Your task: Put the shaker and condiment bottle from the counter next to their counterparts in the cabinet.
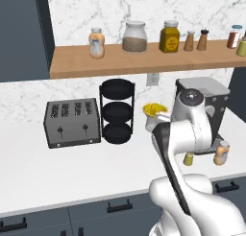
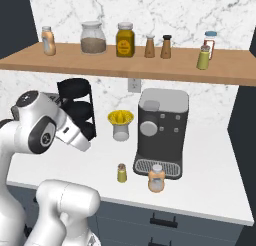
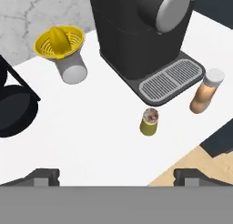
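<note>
Pincer (image 3: 116, 175) is released, hovering above the counter (image 3: 91, 136); shaker (image 3: 149, 122) stands just ahead, condiment bottle (image 3: 205, 91) beyond it.

Shaker (image 1: 188, 159) and condiment bottle (image 1: 221, 154) upright on the counter (image 1: 72, 172), before the coffee machine (image 1: 211, 105).

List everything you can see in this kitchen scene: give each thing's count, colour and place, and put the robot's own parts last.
shaker: 1, yellow-green, counter, left of the bottle
condiment bottle: 1, orange-white, counter, before the coffee machine
twin shaker: 1, yellow-green, shelf right
twin bottle: 1, orange-white, shelf left
coffee machine: 1, black, counter
juicer: 1, yellow on grey, counter
tiered rack: 1, black, counter
toaster: 1, grey, counter left
glass jar: 1, clear, shelf
mustard jar: 1, yellow, shelf
wooden shakers: 2, brown, shelf
arm: 1, white
fingers: 2, dark, open
</note>
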